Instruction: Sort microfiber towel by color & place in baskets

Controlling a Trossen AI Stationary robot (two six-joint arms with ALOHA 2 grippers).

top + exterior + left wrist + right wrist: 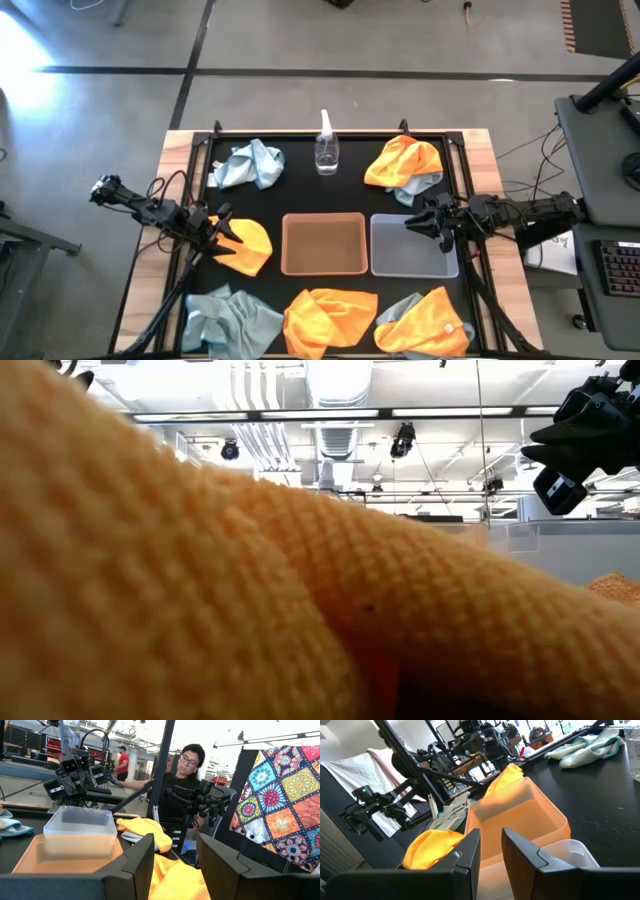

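Observation:
Several microfiber towels lie on the black mat. An orange one [250, 246] is at the left, with my left gripper [227, 232] standing open just above its left edge; it shows between the fingers [170, 870]. Blue-grey towels lie far left [248, 163] and near left [228, 318]. Orange ones lie near the middle [330, 320], near right [425, 322] and far right [403, 160], the last two on blue-grey cloth. The tan basket [323, 268] and grey basket [412, 268] stand side by side mid-table. My right gripper [410, 224] hangs over the grey basket's far right part, its fingers [470, 852] a little apart with nothing between them.
A small clear spray bottle [326, 150] stands at the far middle of the mat. An orange towel [250, 590] right before the low camera blocks most of that view. A person [187, 765] sits beyond the table's right side. Black frame rails [205, 150] border the mat.

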